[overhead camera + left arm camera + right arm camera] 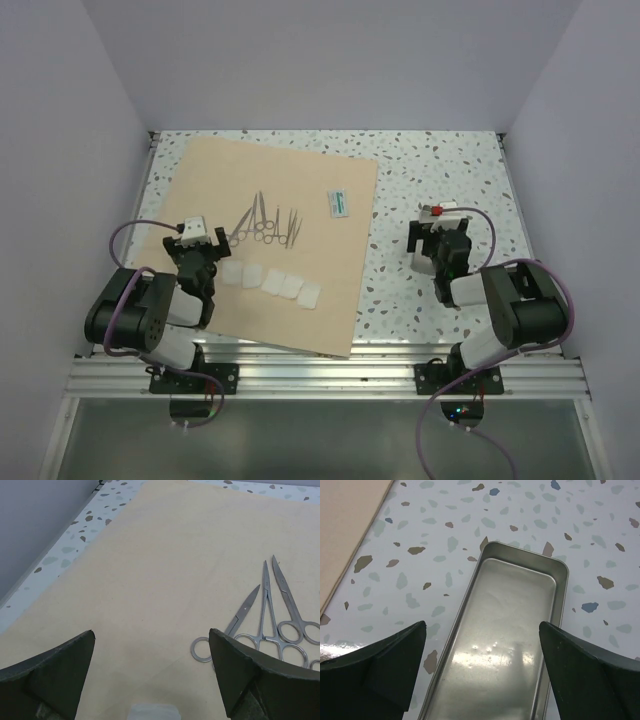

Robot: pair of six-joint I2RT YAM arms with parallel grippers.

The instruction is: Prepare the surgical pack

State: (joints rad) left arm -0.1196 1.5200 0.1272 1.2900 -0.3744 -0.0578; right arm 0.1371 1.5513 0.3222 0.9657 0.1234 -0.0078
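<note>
Several soft white gauze squares (pixel 272 283) lie in a row on the flat tan wrap sheet (pixel 300 180), near slim steel scissors and forceps (pixel 262 222). The right wrist view shows the shiny round-cornered steel tray (pixel 505 635), lying on the speckled worktop (pixel 420 555) under the released right hand (pixel 482 625). The left hand (pixel 151 635), also spread and empty, hovers over the sheet.

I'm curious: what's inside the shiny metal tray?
The steel tray looks empty: only bare shiny metal shows. Its near end runs past the picture's edge, so that part is unseen.
</note>
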